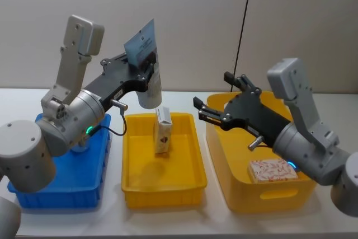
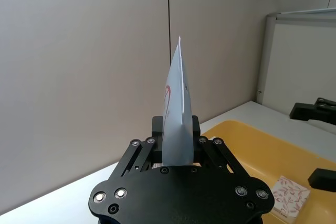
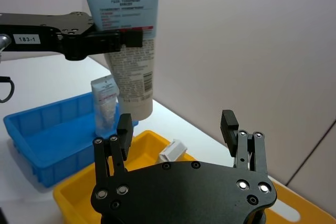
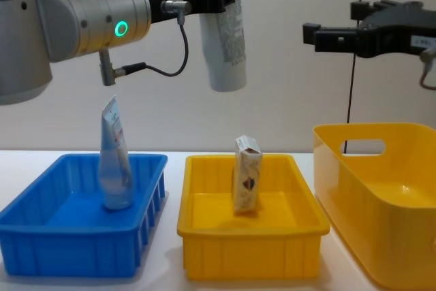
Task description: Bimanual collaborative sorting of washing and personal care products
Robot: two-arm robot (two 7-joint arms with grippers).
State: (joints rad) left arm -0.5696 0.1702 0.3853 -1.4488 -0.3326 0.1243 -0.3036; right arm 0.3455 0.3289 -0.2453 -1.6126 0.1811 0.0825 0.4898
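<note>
high over the small yellow bin (image 1: 165,186), gripping the tube (image 1: 151,89) just below its crimped end in the closed left gripper (image 1: 146,60), holding it cap-down and well clear of the carton (image 1: 163,130) standing below. probably heading for the blue bin (image 1: 61,194), beside the other tube (image 4: 114,161) standing there: swinging left at this height before lowering, setting it down upright just beside its neighbour without knocking it. hovering the right gripper (image 1: 210,88), spread wide and empty, over the big yellow bin (image 1: 251,194) containing the patterned carton (image 1: 272,170).
</note>
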